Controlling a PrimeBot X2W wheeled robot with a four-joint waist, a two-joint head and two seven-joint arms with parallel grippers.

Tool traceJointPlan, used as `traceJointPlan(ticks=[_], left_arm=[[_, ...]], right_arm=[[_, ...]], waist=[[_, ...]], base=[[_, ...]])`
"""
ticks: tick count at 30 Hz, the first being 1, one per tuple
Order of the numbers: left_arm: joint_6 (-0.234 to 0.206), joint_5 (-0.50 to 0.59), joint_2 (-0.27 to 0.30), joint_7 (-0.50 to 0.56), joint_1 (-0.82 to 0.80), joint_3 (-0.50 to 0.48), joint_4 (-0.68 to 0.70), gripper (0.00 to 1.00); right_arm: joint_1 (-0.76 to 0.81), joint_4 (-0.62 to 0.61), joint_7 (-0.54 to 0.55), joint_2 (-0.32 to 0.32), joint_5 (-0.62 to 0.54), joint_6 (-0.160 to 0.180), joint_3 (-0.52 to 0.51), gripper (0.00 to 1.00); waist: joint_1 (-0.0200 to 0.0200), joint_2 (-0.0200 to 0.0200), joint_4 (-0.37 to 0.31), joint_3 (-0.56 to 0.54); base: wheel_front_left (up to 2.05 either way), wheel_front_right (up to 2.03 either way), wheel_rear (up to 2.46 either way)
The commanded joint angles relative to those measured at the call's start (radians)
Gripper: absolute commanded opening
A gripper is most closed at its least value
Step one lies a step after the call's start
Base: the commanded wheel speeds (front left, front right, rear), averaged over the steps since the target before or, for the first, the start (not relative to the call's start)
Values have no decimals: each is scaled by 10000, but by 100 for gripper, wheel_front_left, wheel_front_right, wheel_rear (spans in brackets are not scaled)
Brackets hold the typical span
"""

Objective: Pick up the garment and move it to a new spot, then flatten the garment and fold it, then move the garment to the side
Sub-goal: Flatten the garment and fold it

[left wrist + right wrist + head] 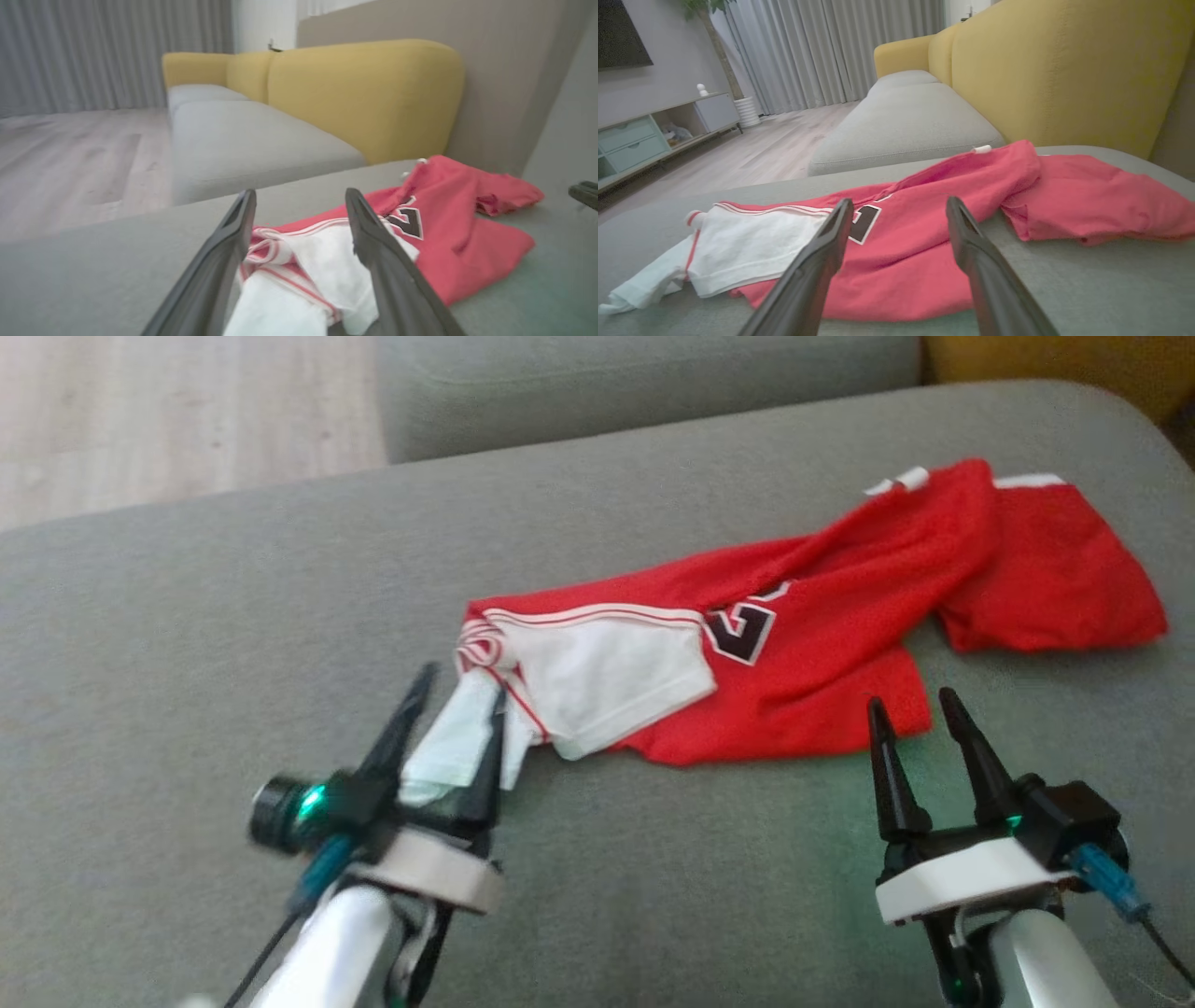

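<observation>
A grey cushion [215,616] with a fine woven cover carries everything; its top is flat and its far edge rounds off. One jersey [822,653] lies directly on it, rumpled, stretched from the near left to the far right; the cloth is red, bunched and folded over itself in the middle; a looser red flap [1055,569] spreads flat at the far right end; a white sleeve [607,681] trimmed with red and white stripes sits at the left end, its thin white tail [457,737] trailing toward the near edge; a dark number [742,625] outlined in white shows partly, creased, just beside the sleeve; bare grey cover shows in front of the jersey and behind it.
</observation>
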State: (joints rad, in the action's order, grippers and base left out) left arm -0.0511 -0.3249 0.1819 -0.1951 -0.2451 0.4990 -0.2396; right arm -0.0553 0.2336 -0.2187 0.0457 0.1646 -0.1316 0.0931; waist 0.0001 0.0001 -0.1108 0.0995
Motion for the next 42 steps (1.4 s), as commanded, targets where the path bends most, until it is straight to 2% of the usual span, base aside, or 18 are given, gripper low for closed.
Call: traceJointPlan(ticks=[1, 6, 11, 18, 33, 34, 35, 37, 42], left_arm=[[165, 232, 30, 192, -753, -28, 168, 100], [742, 684, -290, 1011, -1636, 959, -423, 100], [978, 1033, -431, 1523, -2195, 1504, -1206, 100], [306, 2069, -255, 1560, -3199, 1788, -2653, 100], [-107, 2491, -138, 818, -4183, 1963, -4482, 100], [-119, 2494, -142, 783, -4224, 1973, -4549, 90], [-124, 2500, -144, 759, -4265, 1990, -4617, 45], [-102, 2490, -168, 713, -4332, 2028, -4734, 0], [-94, 2382, -163, 553, -4531, 1989, -4844, 0]], right_arm=[[-391, -307, -30, 45, 11, 9, 157, 100], [-533, -334, -120, 45, 230, 9, 85, 100], [-638, -278, -223, 45, 441, 9, 99, 100], [-838, -132, -360, 45, 772, 9, 187, 100], [-1023, -91, -428, 45, 1123, 9, 148, 100], [-1009, -106, -428, 45, 1122, 9, 131, 100], [-998, -118, -428, 45, 1120, 9, 114, 100], [-1004, -117, -429, 45, 1117, 9, 99, 100], [-1047, -113, -429, 45, 1094, 9, 84, 100]], waist=[[-1, -1, -501, 369], [-1, -1, -1405, 870], [-1, -1, -2031, 1168], [-1, -1, -2746, 1605], [-1, -1, -3049, 1950], [-1, -1, -3033, 1950], [-1, -1, -3014, 1949], [-1, -1, -2970, 1940], [-1, -1, -2855, 1892]], base=[[0, 0, 0], [0, 0, 0], [0, 0, 0], [0, 0, 0], [0, 0, 0], [0, 0, 0], [0, 0, 0], [0, 0, 0], [0, 0, 0]])
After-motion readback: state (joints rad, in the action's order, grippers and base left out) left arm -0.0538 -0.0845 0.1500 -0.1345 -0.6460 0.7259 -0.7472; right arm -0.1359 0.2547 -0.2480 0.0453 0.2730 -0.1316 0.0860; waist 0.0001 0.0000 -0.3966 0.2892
